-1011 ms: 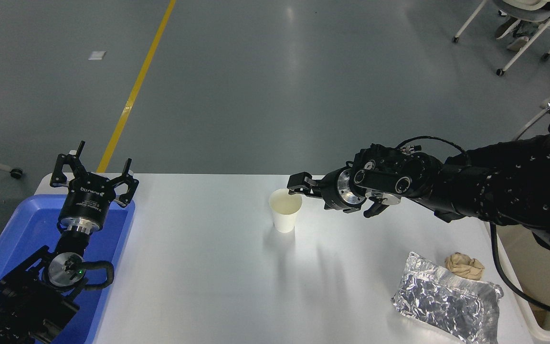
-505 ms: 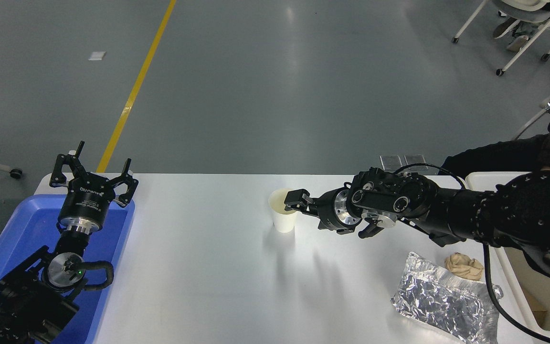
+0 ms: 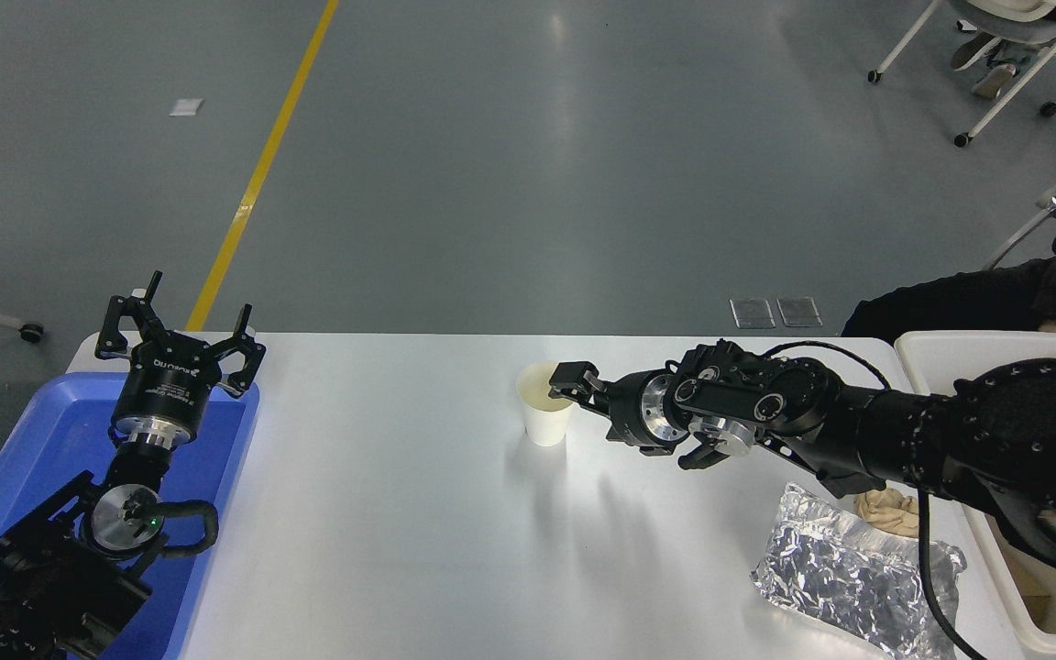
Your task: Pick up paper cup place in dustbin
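The white paper cup [image 3: 546,417] stands upright near the middle of the white table, its cream inside showing. My right gripper [image 3: 566,378] reaches in from the right, and its tip lies over the cup's right rim. From this angle I cannot tell how wide it stands. The off-white dustbin [image 3: 977,341] sits at the table's right end, largely hidden behind my right arm. Over the blue tray at the lower left, my left gripper [image 3: 181,328] is parked open and holds nothing.
A crumpled foil bag [image 3: 858,573] and a brown paper ball [image 3: 890,511] lie at the table's front right, under my right arm. The blue tray [image 3: 24,458] fills the left edge. A person's dark sleeve [image 3: 950,302] rests beyond the dustbin.
My right arm has dropped lower and swung toward the near side, uncovering only the dustbin's far edge. Its tip stays at the cup's right rim. The cup and my left arm have not moved.
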Controlling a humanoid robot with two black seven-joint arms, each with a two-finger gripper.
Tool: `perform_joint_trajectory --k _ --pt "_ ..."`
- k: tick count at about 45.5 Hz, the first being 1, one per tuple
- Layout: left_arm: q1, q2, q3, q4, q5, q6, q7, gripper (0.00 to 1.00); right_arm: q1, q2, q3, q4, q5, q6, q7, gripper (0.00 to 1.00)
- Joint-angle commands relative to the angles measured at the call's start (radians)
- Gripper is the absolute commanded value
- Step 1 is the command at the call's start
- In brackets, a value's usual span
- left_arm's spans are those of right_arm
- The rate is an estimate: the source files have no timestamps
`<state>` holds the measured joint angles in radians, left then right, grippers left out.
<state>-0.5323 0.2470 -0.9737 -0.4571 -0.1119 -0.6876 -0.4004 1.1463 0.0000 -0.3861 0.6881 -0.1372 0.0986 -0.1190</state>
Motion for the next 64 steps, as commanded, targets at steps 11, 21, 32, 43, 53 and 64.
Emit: perform_joint_trajectory --k 11,21,32,43,53,64 --pt "0.002 0.000 -0.002 0.000 0.000 0.000 -0.002 1.00 -0.056 0.000 0.012 -0.010 -0.038 -0.036 -0.001 0.94" --pt "0.002 0.000 -0.002 0.000 0.000 0.000 -0.002 1.00 -0.056 0.000 0.012 -0.010 -0.044 -0.034 -0.002 0.71" --pt "0.002 0.000 -0.002 0.000 0.000 0.000 -0.002 1.00 -0.057 0.000 0.012 -0.010 -0.061 -0.033 -0.002 0.35" --pt "0.002 0.000 -0.002 0.000 0.000 0.000 -0.002 1.00 -0.054 0.000 0.010 -0.010 -0.061 -0.016 -0.002 0.00" --pt "0.002 0.000 -0.002 0.000 0.000 0.000 -0.002 1.00 0.007 0.000 0.004 0.002 -0.059 0.016 -0.002 0.00" --pt "0.005 0.000 -0.003 0.000 0.000 0.000 0.000 1.00 0.200 0.000 -0.063 0.111 -0.045 0.105 -0.005 0.00"
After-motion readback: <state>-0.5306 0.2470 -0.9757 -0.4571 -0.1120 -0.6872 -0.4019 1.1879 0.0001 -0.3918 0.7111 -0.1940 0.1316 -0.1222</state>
